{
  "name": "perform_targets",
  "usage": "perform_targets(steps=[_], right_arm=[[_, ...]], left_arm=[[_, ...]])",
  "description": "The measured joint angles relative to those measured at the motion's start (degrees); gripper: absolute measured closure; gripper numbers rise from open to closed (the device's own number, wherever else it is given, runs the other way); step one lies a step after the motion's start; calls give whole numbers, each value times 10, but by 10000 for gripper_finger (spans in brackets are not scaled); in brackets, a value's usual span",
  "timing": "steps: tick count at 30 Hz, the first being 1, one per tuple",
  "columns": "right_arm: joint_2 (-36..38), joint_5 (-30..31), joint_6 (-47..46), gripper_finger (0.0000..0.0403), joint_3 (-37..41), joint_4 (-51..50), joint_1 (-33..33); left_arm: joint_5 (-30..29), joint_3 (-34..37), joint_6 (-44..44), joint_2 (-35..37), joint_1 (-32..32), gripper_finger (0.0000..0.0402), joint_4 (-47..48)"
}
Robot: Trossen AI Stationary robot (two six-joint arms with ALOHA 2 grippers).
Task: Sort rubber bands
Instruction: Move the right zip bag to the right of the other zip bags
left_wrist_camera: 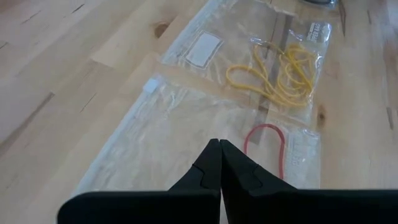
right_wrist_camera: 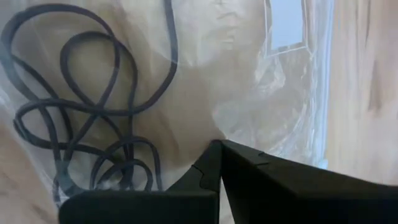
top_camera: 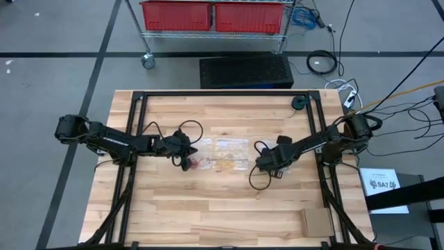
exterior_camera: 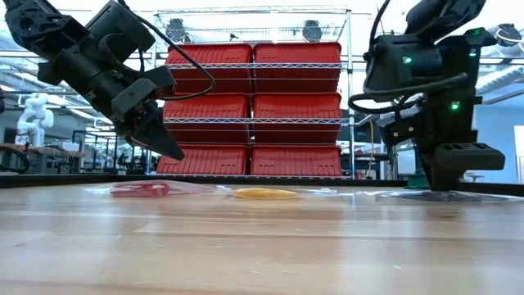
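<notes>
Three clear plastic bags lie flat mid-table. One holds a red rubber band (left_wrist_camera: 266, 142), one yellow-tan bands (left_wrist_camera: 280, 71), and one black bands (right_wrist_camera: 81, 124). In the high view the red bands (top_camera: 198, 163) and yellow bands (top_camera: 225, 163) lie side by side. My left gripper (left_wrist_camera: 219, 143) is shut and hangs above the red band's bag, its tips (exterior_camera: 174, 152) clear of the table. My right gripper (right_wrist_camera: 219, 144) is shut and low over the black bands' bag, at the row's right end (top_camera: 267, 167). My right gripper points its shut fingertips (right_wrist_camera: 211, 155) down at the crumpled clear plastic (right_wrist_camera: 249, 112) of the black bands' bag, beside the bands. I cannot tell whether the tips touch the plastic or have any of it between them.
The black frame rails (top_camera: 139, 125) run along the table's left, right and far sides. A black round object (top_camera: 298, 103) sits near the far right corner and a brown flat piece (top_camera: 316, 222) near the near right. Bare wood (top_camera: 222, 208) lies toward the near edge.
</notes>
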State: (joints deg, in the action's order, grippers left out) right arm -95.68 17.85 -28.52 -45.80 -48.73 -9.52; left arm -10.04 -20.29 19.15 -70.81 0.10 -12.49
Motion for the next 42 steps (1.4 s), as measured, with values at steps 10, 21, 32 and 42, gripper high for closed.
perform_targets(steps=[10, 21, 32, 42], right_arm=[[0, 9, 68, 403, -1, 34, 36], [-3, -9, 73, 403, -40, 38, 36], [-1, 6, 67, 402, -22, 4, 35], [-1, 16, 59, 403, -21, -4, 4]], left_arm=[[0, 0, -1, 0, 0, 400, 0], [0, 0, -16, 0, 0, 400, 0], [-5, 0, -16, 0, 0, 400, 0], [-7, 0, -20, 0, 0, 400, -9]])
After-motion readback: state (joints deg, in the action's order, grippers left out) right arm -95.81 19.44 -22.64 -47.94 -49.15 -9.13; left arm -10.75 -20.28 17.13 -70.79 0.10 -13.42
